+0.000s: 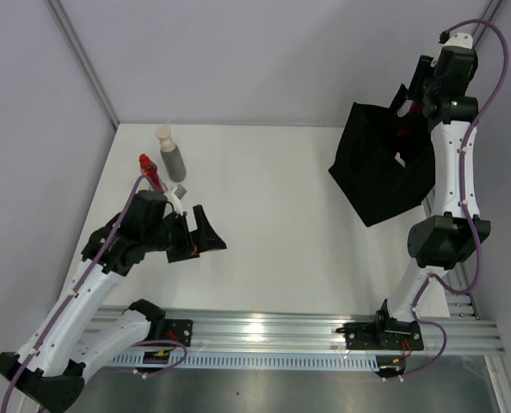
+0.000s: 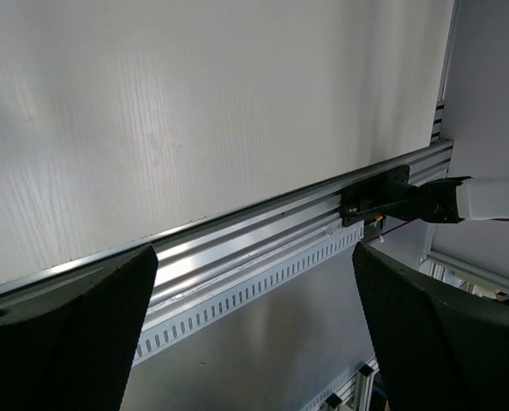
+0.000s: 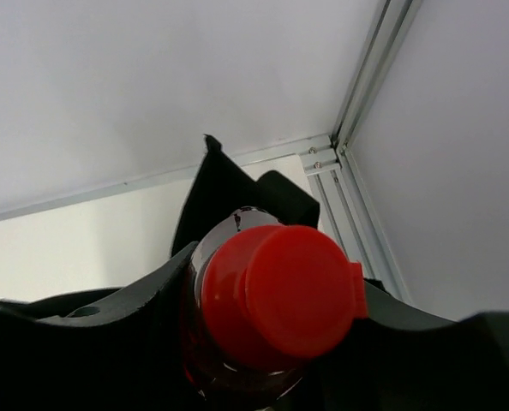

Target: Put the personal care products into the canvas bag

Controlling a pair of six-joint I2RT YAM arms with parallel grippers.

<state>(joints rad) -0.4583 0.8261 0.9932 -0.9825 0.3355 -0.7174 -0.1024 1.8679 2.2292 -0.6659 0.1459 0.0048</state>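
Right end effector [image 3: 272,330] pinches a red bottle [image 3: 276,287], clear only in the wrist view

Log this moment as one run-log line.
right gripper: shut on small red-capped bottle, over soft black fabric tote bag | left gripper: open, empty | on table: grey-green bottle with cream cap, all-red bottle

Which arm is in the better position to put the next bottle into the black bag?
Right: the right gripper is shut on a red-capped bottle just above the canvas bag. The left gripper is open and empty, far from the bag, beside the grey-green bottle.
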